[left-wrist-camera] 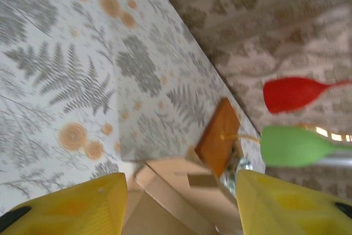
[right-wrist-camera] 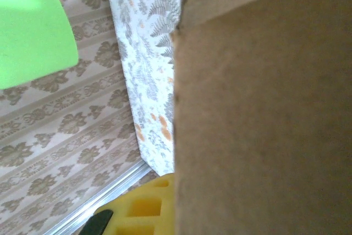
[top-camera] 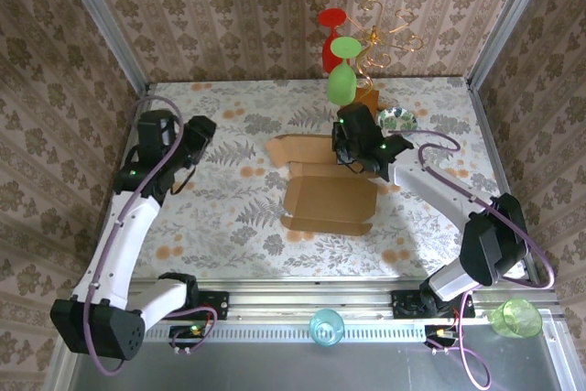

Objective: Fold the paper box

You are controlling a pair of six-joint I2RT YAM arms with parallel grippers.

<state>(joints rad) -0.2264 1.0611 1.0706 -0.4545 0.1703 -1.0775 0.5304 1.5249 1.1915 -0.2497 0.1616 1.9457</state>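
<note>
- The paper box (top-camera: 330, 197) lies mostly flat and unfolded on the patterned table (top-camera: 229, 226). Its far right part is directly under the right gripper (top-camera: 357, 155), and its main panel spreads toward the near side of those fingers.
- A far flap (top-camera: 298, 147) of the box reaches out to the left of the right gripper's fingers.
- In the right wrist view, brown cardboard (right-wrist-camera: 264, 114) stands very close to the camera. One yellow finger (right-wrist-camera: 144, 208) sits against its left edge and the other finger is hidden behind it. I cannot tell whether the jaws are clamped on the sheet or only beside it.
- The left gripper (top-camera: 200, 127) is well apart from the box, off to its left above bare table.
- In the left wrist view its two yellow fingers (left-wrist-camera: 82, 207) are spread wide with nothing held. A corner of the box (left-wrist-camera: 176, 188) shows ahead, in the gap between them.
- Beyond the left fingers, past the box, stands an orange-brown wooden block (left-wrist-camera: 220, 136) with gold wire rising from it.
- A red glass (left-wrist-camera: 294, 93) and a green glass (left-wrist-camera: 297, 146) hang to the left of that block.
- To the right of the right gripper's fingers is a small patterned bowl (top-camera: 398, 119).
- On the near rail, behind both grippers, sit a teal cup (top-camera: 326, 327) and a green cup (top-camera: 517, 318).
</note>
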